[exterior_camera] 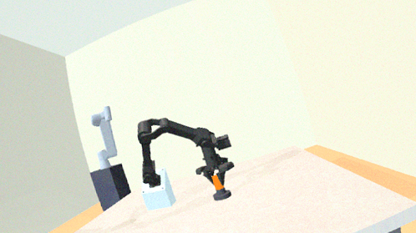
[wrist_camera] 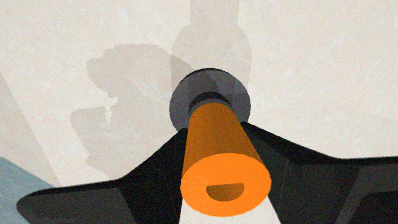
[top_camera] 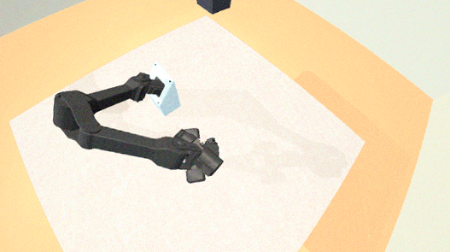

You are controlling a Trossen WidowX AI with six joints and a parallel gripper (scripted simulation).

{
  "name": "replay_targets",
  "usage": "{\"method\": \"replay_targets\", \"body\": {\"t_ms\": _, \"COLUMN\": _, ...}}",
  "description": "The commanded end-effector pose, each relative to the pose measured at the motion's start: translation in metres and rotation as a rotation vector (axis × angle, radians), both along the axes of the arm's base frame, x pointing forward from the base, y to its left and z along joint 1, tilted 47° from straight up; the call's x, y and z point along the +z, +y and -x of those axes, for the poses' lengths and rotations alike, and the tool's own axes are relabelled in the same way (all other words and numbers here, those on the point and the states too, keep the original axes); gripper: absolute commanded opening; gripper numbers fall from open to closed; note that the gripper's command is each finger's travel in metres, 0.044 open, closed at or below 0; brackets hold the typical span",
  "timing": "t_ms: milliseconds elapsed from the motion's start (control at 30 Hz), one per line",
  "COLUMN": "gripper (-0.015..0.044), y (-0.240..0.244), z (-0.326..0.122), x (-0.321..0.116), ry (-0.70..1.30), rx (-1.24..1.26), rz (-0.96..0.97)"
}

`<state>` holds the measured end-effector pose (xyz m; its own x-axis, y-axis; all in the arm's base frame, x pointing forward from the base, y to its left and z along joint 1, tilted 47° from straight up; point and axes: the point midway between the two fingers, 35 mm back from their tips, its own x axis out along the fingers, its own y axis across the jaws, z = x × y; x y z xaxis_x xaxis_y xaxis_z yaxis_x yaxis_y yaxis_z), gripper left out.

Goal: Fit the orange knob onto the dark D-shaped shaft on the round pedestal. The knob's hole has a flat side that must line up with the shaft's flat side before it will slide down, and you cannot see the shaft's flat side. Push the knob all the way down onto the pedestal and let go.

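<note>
The orange knob [exterior_camera: 217, 182] [wrist_camera: 212, 137] is held between the fingers of my gripper [exterior_camera: 218, 180] [wrist_camera: 213, 130], which is shut on it. The knob's D-shaped hole shows in its near end in the wrist view, with the flat side toward the top of the picture. The round dark pedestal [exterior_camera: 222, 195] [wrist_camera: 179, 107] stands on the table, directly beneath the knob. The knob's lower end is at or just above the shaft's top; I cannot tell whether they touch. A short dark part shows between knob and pedestal. The shaft's flat side is hidden. The top view hides knob and pedestal behind the arm.
A pale blue block with a sloped face [top_camera: 173, 100] [exterior_camera: 158, 198] stands at the arm's base, beside the pedestal. The pale table [top_camera: 132, 218] [exterior_camera: 252, 228] carries arm shadows. A grey arm [exterior_camera: 108, 135] on a dark stand [exterior_camera: 111, 188] is beyond the table.
</note>
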<state>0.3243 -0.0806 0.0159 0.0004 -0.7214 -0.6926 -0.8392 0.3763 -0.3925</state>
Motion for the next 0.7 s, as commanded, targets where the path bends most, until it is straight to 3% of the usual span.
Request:
{"method": "replay_targets", "body": {"t_ms": 0, "gripper": 0.0000, "y": -0.0019, "z": 0.0023, "x": -0.0033, "ry": 0.010, "rx": 0.005, "rz": 0.005}}
{"method": "replay_targets", "body": {"t_ms": 367, "gripper": 0.0000, "y": -0.0021, "z": 0.0006, "x": -0.0024, "ry": 0.001, "rx": 0.000, "rz": 0.000}}
{"method": "replay_targets", "body": {"t_ms": 667, "gripper": 0.0236, "y": -0.0021, "z": 0.0006, "x": -0.0024, "ry": 0.001, "rx": 0.000, "rz": 0.000}}
